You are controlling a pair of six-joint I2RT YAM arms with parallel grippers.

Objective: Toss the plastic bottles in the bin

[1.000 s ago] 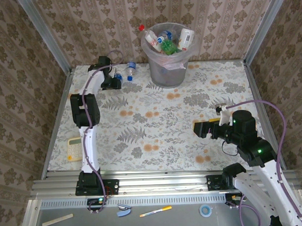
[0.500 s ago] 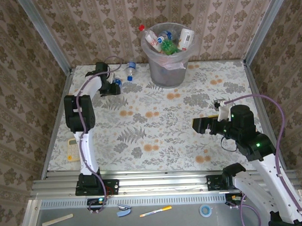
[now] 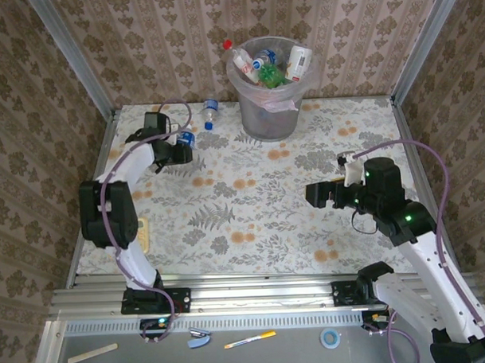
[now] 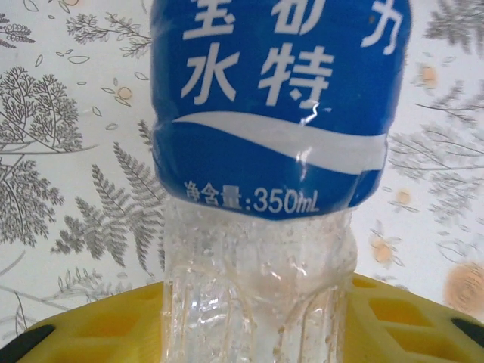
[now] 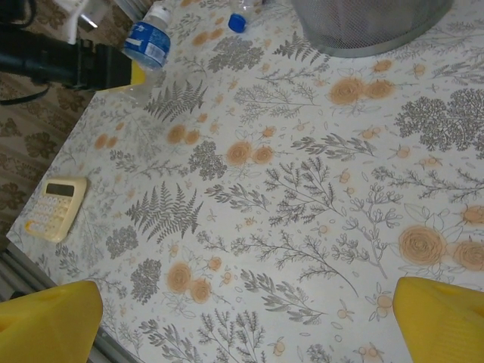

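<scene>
My left gripper is shut on a clear plastic bottle with a blue label, at the far left of the table. In the left wrist view that bottle stands between my yellow fingers. The right wrist view shows it tilted above the table. A second small bottle with a blue cap lies on the table left of the bin. The bin, a round grey wastebasket at the back, holds several bottles. My right gripper hovers open over the right side, nothing between its fingers.
A beige calculator lies near the table's left edge, partly hidden by the left arm from above. Patterned walls close the table at the back and sides. The bin's base shows in the right wrist view.
The left gripper has drawn back from the far wall toward the near left with the blue-labelled bottle, its elbow swinging left. The right gripper shifted slightly toward the far wall, still open.
</scene>
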